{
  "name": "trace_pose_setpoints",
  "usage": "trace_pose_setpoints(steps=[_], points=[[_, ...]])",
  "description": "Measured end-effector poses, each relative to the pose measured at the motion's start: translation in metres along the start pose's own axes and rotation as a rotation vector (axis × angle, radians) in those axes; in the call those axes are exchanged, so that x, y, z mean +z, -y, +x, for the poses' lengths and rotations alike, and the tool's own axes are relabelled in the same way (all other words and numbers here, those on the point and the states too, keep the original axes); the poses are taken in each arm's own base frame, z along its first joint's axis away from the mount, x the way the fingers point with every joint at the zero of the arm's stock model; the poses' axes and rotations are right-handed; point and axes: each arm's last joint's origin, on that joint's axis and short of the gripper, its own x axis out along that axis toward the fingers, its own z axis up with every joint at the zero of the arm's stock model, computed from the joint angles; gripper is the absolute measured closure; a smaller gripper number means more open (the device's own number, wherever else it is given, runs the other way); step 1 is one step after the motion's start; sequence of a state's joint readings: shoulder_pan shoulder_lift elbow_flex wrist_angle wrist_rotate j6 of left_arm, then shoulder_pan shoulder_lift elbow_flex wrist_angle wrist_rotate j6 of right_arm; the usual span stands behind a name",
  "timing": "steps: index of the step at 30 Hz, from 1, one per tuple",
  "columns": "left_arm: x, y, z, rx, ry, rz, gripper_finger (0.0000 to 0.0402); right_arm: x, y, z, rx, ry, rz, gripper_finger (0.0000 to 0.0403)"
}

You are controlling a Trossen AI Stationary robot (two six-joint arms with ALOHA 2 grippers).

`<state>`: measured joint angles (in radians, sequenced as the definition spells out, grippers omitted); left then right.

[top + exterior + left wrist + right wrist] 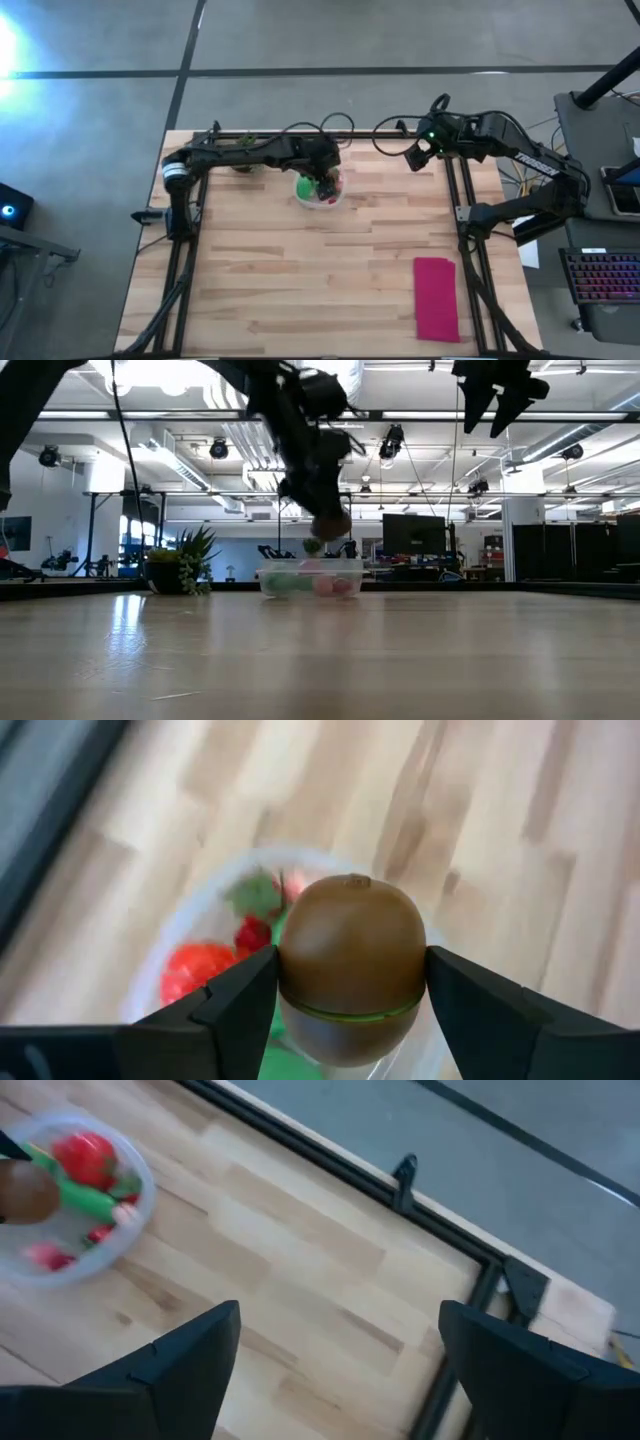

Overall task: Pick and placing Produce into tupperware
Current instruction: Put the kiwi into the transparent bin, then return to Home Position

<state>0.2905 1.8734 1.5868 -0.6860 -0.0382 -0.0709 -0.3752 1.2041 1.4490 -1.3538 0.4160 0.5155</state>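
The tupperware (320, 192) stands at the table's far middle; in the left wrist view it holds red pieces (195, 970) and a green one (255, 895). My left gripper (326, 180) hangs just above it, shut on a brown, egg-shaped piece of produce (350, 935). In the low view the brown piece (331, 525) is clear above the tupperware (310, 580). My right gripper (340, 1335) is open, holds nothing, and stands high over the table's far right (416, 158), away from the tupperware (70, 1200). My left gripper pinches the brown piece between its two fingers (240, 1005), one on each of two opposite sides (292, 975) at its widest girth. The fingers slant down from the table's left. The piece is lifted clear, above the tupperware's opening.
A flat magenta cloth (437, 298) lies at the table's near right. A small potted plant (185, 565) stands at the far left, close to the left arm. Bare wood spreads across the middle and near side. Black frame rails (470, 1295) run along the far right edge.
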Motion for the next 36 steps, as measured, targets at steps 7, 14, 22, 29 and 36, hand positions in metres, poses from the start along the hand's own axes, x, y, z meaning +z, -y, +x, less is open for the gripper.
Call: trace_pose_setpoints(steps=[7, 14, 22, 29, 36], points=[[-0.006, -0.002, -0.01, 0.042, 0.005, 0.012, 0.0168, -0.001, 0.004, -0.007, 0.028, 0.041, 0.018, 0.0058], [-0.021, -0.001, 0.012, 0.061, -0.021, 0.005, 0.0168, -0.002, 0.007, -0.011, 0.035, 0.054, 0.025, 0.0056], [-0.031, -0.004, 0.02, 0.081, -0.05, 0.002, 0.0122, -0.002, 0.007, -0.011, 0.036, 0.055, 0.028, 0.0049], [-0.034, -0.004, 0.02, 0.081, -0.064, 0.004, 0.0082, -0.002, 0.007, -0.011, 0.036, 0.055, 0.029, 0.0049], [-0.009, -0.001, -0.019, 0.053, 0.081, -0.046, 0.0082, -0.003, 0.007, -0.012, 0.05, 0.046, 0.076, 0.0049]])
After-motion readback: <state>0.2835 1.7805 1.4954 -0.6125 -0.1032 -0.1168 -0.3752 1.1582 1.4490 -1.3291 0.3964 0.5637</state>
